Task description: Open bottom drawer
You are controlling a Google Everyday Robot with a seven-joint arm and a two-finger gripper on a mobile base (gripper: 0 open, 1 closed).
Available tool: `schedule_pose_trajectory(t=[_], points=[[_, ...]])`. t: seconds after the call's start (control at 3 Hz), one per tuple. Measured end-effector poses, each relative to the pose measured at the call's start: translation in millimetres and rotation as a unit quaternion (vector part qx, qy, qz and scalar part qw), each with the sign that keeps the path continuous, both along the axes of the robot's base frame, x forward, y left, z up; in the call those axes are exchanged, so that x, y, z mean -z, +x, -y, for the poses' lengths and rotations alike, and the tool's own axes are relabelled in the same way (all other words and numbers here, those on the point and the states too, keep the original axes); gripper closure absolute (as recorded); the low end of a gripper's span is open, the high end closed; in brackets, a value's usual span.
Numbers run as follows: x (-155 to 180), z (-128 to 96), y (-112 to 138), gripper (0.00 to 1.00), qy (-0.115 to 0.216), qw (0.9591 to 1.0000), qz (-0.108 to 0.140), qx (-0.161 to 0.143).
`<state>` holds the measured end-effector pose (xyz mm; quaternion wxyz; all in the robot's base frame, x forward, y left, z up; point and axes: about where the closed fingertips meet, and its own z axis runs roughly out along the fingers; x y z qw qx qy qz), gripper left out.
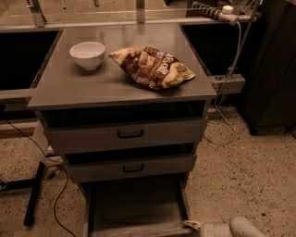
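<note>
This looks like a lab or workshop. A grey metal drawer cabinet (69, 88) stands on a speckled terrazzo floor (240, 171), loose cables (58, 199) trail at 8 o'clock, and a power strip (212, 11) lies along a metal bench rail at 1 o'clock. The gripper (192, 225) sits at 5 o'clock, beside the bottom drawer (134, 203).

Matt grey metal counter (69, 90), bottom drawer (134, 206) of the same dull grey metal at lower centre, glossy white bowl (87, 54), shiny crinkled foil chip bag (151, 66), smooth pale plastic hand (193, 225) at lower right, rough speckled stone floor (240, 185).
</note>
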<state>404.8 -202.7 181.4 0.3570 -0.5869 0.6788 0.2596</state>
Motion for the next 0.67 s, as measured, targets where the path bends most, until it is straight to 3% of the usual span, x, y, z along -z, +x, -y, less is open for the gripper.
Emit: schedule_pose_trajectory(t=[0.33, 0.67], points=[[0.0, 0.0, 0.0, 0.0, 0.0, 1.0, 0.0, 0.0], [0.0, 0.0, 0.0, 0.0, 0.0, 1.0, 0.0, 0.0]])
